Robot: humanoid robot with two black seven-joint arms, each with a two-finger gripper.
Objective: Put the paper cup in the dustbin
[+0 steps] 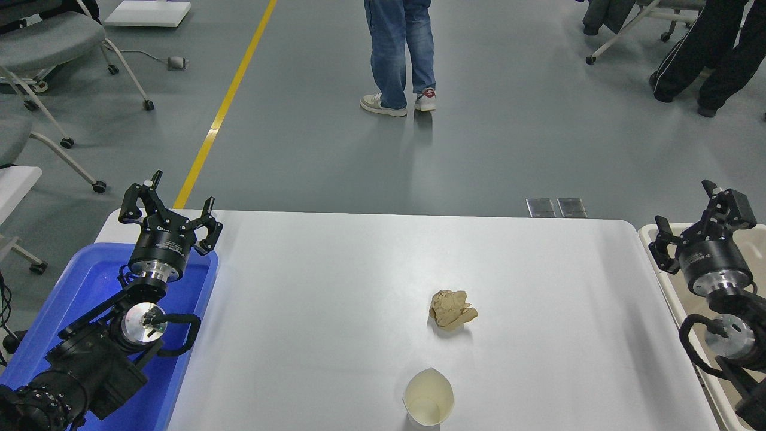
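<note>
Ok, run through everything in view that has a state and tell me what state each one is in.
paper cup: upright, open, on the table, not gripped
paper ball: crumpled, lying apart from the cup
dustbin: open-topped, beside the table
blue tub: open
left gripper: open, empty
right gripper: open, empty

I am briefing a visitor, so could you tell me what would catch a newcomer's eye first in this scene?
Probably the cup standing upright at the white table's near edge, with the tan paper ball just beyond it. Next, the bright blue tub at the left, under the parked left end effector. The right end effector hangs open over the beige dustbin at the right edge.
</note>
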